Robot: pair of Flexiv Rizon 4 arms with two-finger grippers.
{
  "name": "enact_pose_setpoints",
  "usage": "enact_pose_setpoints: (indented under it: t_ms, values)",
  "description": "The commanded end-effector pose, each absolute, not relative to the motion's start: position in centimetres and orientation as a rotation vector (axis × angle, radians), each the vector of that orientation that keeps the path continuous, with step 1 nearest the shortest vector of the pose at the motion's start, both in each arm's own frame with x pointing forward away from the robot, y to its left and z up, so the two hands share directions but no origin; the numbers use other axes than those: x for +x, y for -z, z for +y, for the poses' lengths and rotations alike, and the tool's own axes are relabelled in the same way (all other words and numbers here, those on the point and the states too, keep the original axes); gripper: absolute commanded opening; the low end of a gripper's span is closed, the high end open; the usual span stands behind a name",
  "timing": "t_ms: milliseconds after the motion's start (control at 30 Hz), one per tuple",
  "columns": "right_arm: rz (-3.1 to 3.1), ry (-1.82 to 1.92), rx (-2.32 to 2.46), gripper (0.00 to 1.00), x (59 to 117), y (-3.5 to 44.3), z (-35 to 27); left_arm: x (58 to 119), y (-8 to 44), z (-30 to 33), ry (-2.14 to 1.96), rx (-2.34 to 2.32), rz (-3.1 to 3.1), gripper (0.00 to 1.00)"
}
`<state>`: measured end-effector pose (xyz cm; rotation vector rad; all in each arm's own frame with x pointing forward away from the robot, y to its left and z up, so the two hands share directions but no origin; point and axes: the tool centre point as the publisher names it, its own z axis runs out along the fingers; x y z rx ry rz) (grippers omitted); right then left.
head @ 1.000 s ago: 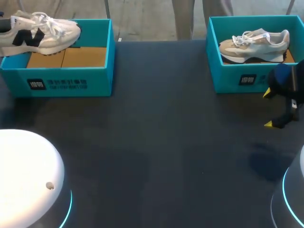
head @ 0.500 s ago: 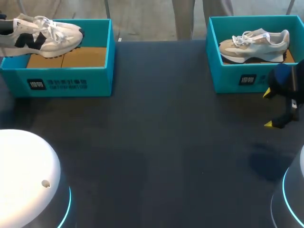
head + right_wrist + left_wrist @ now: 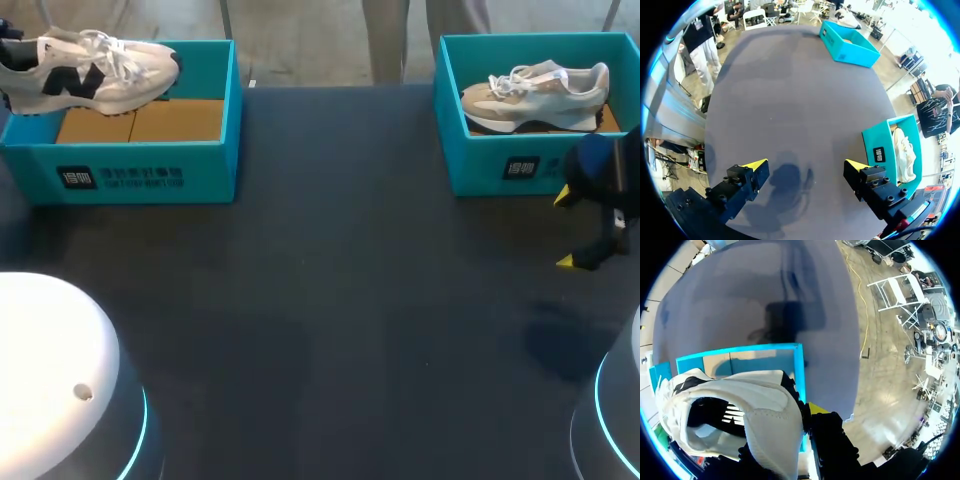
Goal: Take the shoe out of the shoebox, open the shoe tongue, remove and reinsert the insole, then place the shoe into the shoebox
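**Shoe Placement**

On the bench (image 3: 330, 330), above the far-left shoebox (image 3: 200, 165), the shoe (image 3: 90, 72) hangs with its heel clamped in the left end effector (image 3: 807, 412). Lower it into the box before letting it go. The right end effector (image 3: 805, 167) hangs wide open, empty.

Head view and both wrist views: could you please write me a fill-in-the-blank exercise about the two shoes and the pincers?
1. The white shoe is held above its shoebox by the ___ pincer.
2. The beige shoe lies inside the ___ shoebox.
3. The right pincer is ___, with nothing between its fingers.
Missing words: left; right; open.
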<state>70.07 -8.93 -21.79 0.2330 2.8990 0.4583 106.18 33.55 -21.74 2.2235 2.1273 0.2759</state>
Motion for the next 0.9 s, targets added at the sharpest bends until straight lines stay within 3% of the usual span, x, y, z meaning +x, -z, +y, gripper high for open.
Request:
enact_pose_setpoints:
  t_ms: [33,900]
  values:
    - [2.898,-0.455,0.234,1.00,70.0,21.9,-8.9,107.5,22.8,33.0,-0.238,2.242,2.129,0.00]
    - [2.898,-0.455,0.234,1.00,70.0,21.9,-8.9,106.6,27.7,30.7,-0.107,2.294,2.119,0.00]
